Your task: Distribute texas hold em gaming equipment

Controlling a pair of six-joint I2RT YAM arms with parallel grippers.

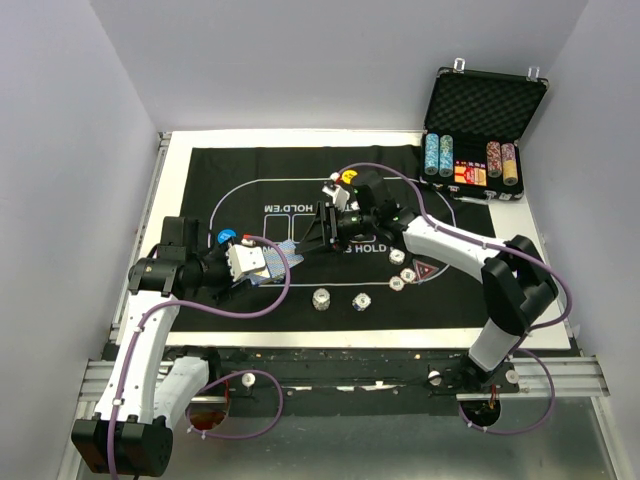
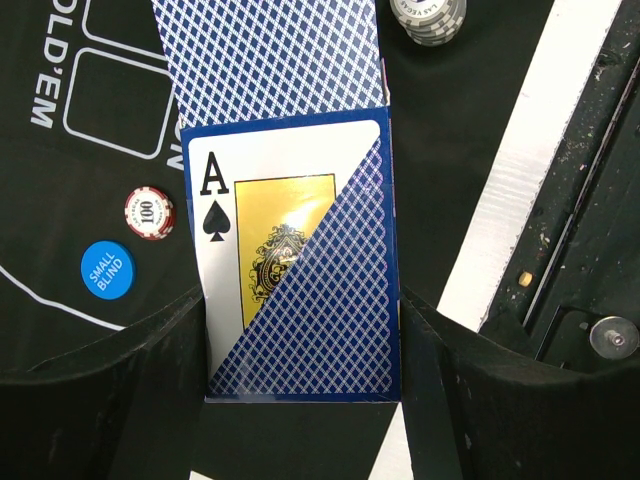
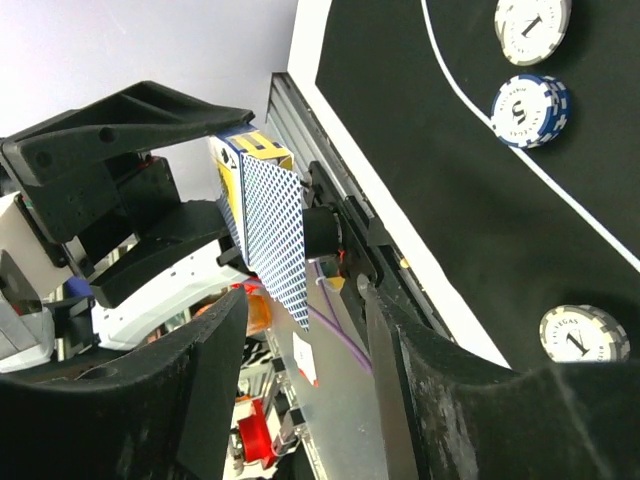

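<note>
White arms (image 1: pixel 140 355) carry black joints (image 1: pixel 510 285), black-fingered left hand (image 2: pixel 300 300) and right hand (image 3: pixel 300 300) (purple cables (image 1: pixel 287 268) trailing).

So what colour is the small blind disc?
The small blind disc is blue with white lettering, clearest in the left wrist view.

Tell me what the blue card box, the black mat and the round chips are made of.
Blue diamond-patterned card box: probably glossy printed cardboard, thin edges, faint glare on the ace. Large black mat: looks like matte felt or cloth, no shine. Small round speckled chips: likely moulded plastic or clay composite; the look cannot settle which.
</note>
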